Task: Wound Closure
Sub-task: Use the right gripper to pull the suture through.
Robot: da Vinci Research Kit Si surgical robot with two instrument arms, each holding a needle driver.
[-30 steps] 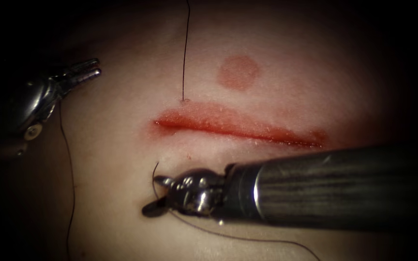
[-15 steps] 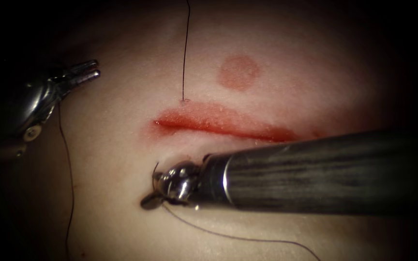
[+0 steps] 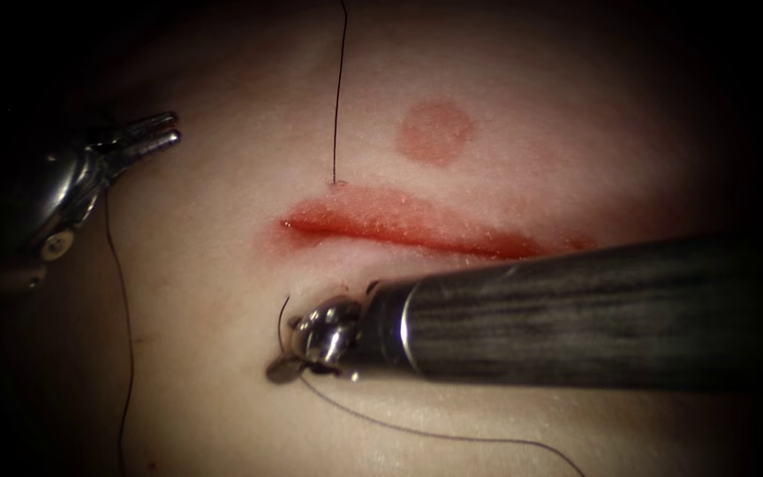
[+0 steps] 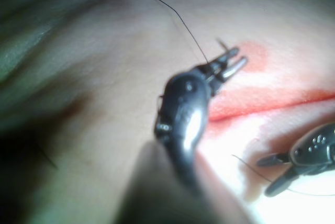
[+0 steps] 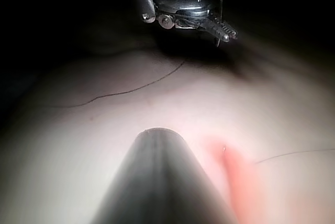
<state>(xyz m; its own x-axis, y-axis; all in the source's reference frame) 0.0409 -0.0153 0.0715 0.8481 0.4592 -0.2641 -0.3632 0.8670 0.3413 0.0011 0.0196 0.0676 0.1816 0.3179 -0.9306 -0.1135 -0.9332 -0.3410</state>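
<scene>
Steel jaws of the right tool (image 3: 286, 349) are seen parted beside the thread's loose end below the cut (image 3: 426, 231), while the slightly open left tool (image 3: 162, 129) holds the needle.

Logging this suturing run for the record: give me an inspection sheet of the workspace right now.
Surface: tissue with red fluid along the cut, and a round red mark.
Job's things: thread enters the tissue above the cut's left end. A thin dark curve, the thread's loose end, lies below it.
Clutter: nothing seen.
Grippers: right tool has its jaws open beside that curve, holding nothing. The left tool sits apart at the left; it holds the needle.
Cables: loose thread trails across the tissue.
Surroundings: dark.
</scene>
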